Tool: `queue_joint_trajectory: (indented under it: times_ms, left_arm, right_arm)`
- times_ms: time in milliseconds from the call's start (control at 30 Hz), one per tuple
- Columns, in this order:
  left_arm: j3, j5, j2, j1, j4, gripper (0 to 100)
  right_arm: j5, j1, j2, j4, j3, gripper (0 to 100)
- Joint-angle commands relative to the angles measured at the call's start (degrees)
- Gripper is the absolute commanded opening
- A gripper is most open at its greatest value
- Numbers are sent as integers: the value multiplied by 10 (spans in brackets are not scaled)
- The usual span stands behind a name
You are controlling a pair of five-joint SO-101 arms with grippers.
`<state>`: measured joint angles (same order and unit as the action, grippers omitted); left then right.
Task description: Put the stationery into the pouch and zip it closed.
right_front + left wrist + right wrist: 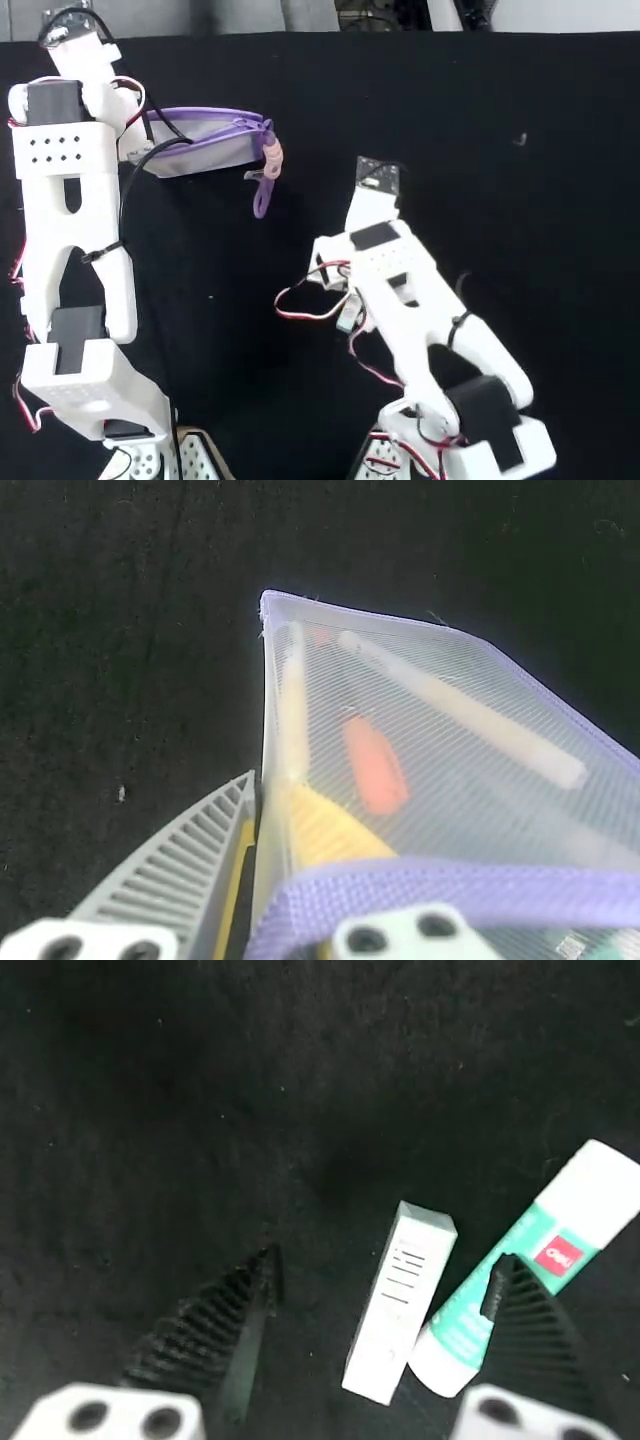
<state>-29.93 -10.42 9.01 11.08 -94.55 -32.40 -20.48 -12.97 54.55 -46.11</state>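
the left gripper (290,900) was clenched on the pouch (430,740), with one ribbed finger (190,860) pressed against its mesh side just below the purple edge band. through the mesh i could see a long pale pen (470,715), a second pale stick (293,700), a short orange piece (375,765) and something yellow (320,830). in the high view the pouch sat at the far left of the black table (500,200), beside the left arm, and a pink and purple strap (265,175) hung from its free end. i could not tell whether the zip was shut.

the right gripper (385,1260) hung with its jaws released, pointing down at the table. a small white box (400,1300) lay between the jaws, and a glue stick (520,1270) lay just beside it, partly behind one finger. both were well apart from the pouch.
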Motion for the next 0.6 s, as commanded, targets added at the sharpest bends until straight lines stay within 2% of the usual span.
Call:
queue_joint_trajectory:
  times_ms: [0,233,400,567]
  left_arm:
    - [16,-2,9,17,9,30]
    - [16,-3,9,17,9,30]
    - [17,-3,9,17,9,30]
    - [17,-3,9,17,9,30]
  right_arm:
    - [-7,-4,25,-7,27,304]
    - [-7,-4,84,-30,41,291]
    - [-2,-4,112,-18,72,107]
    - [0,-3,116,46,116,74]
